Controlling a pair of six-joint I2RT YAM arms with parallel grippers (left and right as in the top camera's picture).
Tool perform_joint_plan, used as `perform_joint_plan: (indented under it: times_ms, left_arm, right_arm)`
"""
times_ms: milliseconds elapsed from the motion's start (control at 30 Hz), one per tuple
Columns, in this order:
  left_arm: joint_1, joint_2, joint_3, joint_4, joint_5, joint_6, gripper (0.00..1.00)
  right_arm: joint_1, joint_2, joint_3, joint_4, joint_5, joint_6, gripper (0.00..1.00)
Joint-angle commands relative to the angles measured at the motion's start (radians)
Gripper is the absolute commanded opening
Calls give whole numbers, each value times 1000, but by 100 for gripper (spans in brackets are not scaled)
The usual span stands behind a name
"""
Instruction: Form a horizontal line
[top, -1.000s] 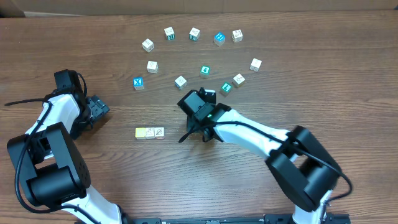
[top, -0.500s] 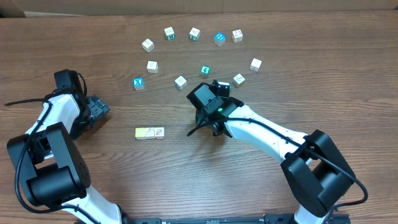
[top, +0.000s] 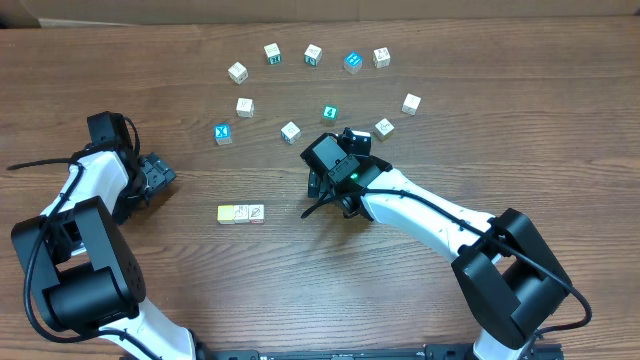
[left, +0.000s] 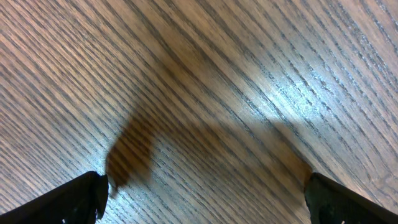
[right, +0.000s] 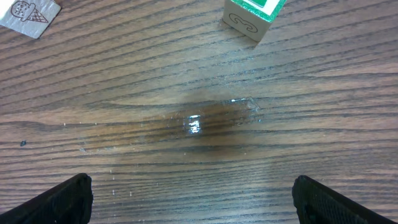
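In the lower left-centre of the overhead view, a small pale yellow cube (top: 226, 213) and a small white cube with a dark line drawing (top: 256, 212) lie in a short touching row on the brown wood-grain table (top: 520, 120). The right gripper (right: 199, 199) has its fingers spread wide over bare wood, with a green-topped cube (right: 252, 15) lying apart from it at the top of its wrist view. The left gripper (left: 208, 199), near the overhead view's left edge, is likewise spread wide above bare wood.
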Motion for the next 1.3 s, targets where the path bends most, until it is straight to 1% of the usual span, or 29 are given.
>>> perform_joint_plan:
  times_ms: [0, 1133, 1167, 1200, 1267]
  left_arm:
    - [-2, 18, -6, -6, -6, -3, 99]
    - [-2, 18, -6, -6, -6, -3, 99]
    - [-2, 18, -6, -6, -6, -3, 100]
    - [-2, 18, -6, -6, -6, -3, 100]
    - [-2, 18, -6, -6, -6, -3, 100]
  right_arm:
    - [-4, -19, -6, 3, 18, -1, 100]
    - [-4, -19, -6, -6, 22, -1, 99]
    - [-4, -19, -6, -5, 22, -2, 87]
    - [-4, -19, -6, -5, 22, -2, 68]
    - [-4, -19, -6, -6, 22, -2, 47]
